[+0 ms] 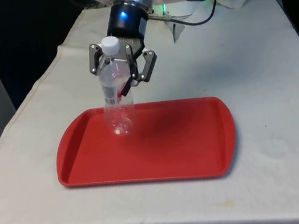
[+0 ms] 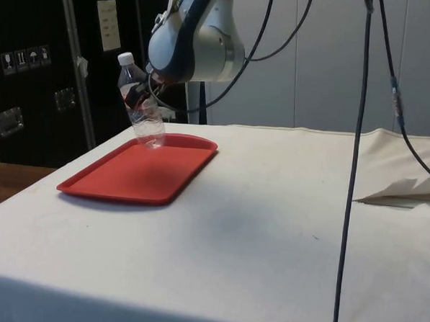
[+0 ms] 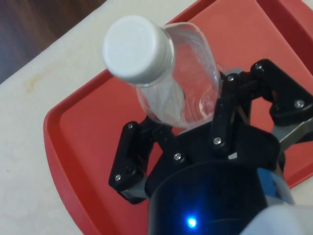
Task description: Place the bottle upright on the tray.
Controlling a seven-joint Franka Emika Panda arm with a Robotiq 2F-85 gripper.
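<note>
Table (image 1: 293, 139): nearest edge under white cloth, running back from the camera; it carries the tray.
Tray (image 1: 203, 154): red, shallow-rimmed, lying flat on the near half of the table, nothing resting on it that I can see.
Bottle (image 1: 118, 103): clear plastic with a white cap, a red band partway down, apparently empty. It hangs cap-up over the tray's far part, toward the front view's left. In the side view (image 2: 142, 110) it leans a little off vertical and its base looks just clear of the tray, though I cannot rule out contact.
End effector (image 1: 124, 67): black two-finger, closed on the bottle's middle, well below the cap; the wrist view shows the fingers (image 3: 222, 117) pressed against the clear wall beneath the cap.
Step in hand: by my reading, the lowering onto the tray, with release not yet done.
Handling: likely very light, thin-walled and springy, so a hard squeeze would dent it and a slack one let the smooth plastic slip or swing. The narrow base and tall body make it easy to tip.
Where to hold: the middle of the body, as now, seems the sound place.
Next move needs: squaring the bottle to vertical and seating its base flat before opening.
</note>
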